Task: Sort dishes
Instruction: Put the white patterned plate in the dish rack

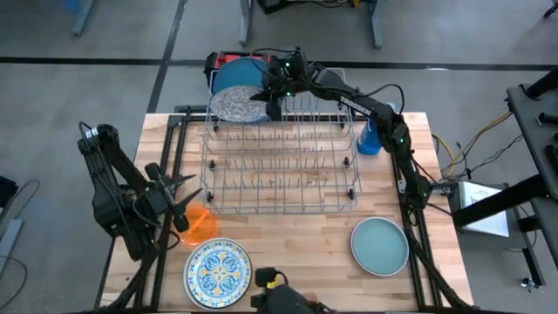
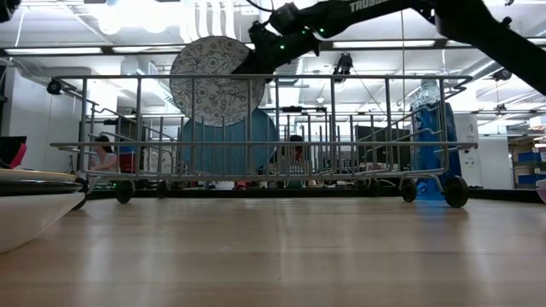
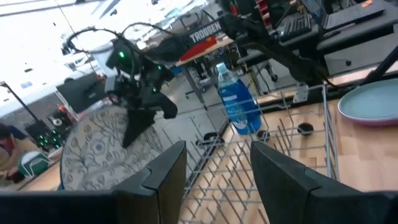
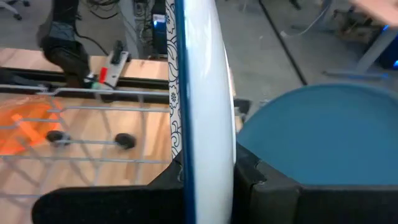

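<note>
High view, wire rack (image 1: pixel 283 166): fills table centre.
Large blue plate (image 1: pixel 237 78): already upright at the rack's 11 o'clock corner.
Patterned plate (image 1: pixel 239 106): right gripper (image 1: pixel 272 103) pinches its rim; lower it edge-first between tines, just ahead of the blue one.
Orange plate (image 1: pixel 200 222): 7 o'clock; left gripper (image 1: pixel 193 183) is partly spread and empty above it.
</note>
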`<action>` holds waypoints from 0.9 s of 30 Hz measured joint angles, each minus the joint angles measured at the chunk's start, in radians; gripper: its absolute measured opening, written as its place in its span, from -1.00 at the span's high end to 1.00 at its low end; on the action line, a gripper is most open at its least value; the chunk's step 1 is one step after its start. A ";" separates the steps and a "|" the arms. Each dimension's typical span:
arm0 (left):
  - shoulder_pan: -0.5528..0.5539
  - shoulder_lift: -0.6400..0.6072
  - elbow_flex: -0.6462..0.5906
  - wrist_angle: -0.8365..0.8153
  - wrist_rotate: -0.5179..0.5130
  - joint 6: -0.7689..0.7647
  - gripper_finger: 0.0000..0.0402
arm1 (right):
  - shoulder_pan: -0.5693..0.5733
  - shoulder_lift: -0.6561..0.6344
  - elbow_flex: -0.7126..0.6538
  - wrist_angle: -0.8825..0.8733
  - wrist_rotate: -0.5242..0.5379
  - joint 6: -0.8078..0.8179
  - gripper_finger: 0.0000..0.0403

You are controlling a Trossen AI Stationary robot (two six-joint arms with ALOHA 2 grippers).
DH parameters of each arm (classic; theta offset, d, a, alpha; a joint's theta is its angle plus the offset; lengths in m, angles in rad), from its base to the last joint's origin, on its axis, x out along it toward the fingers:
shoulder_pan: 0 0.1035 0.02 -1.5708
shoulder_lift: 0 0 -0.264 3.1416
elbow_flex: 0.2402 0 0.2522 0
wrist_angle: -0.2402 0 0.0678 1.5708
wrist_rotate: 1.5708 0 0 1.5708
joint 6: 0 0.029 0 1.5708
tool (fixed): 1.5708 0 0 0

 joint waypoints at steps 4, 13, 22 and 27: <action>0.000 -0.037 -0.029 -0.002 0.042 0.005 0.16 | 0.000 0.006 0.032 -0.018 -0.003 -0.170 0.88; 0.000 -0.073 -0.042 -0.003 0.083 0.008 0.16 | 0.011 -0.006 0.038 0.001 -0.300 -0.558 0.88; 0.000 -0.073 -0.043 -0.004 0.082 0.011 0.16 | -0.022 0.000 0.042 0.077 -0.198 -0.341 0.88; 0.000 -0.074 -0.043 -0.004 0.078 0.010 0.16 | -0.051 0.000 0.042 0.090 -0.212 -0.139 0.88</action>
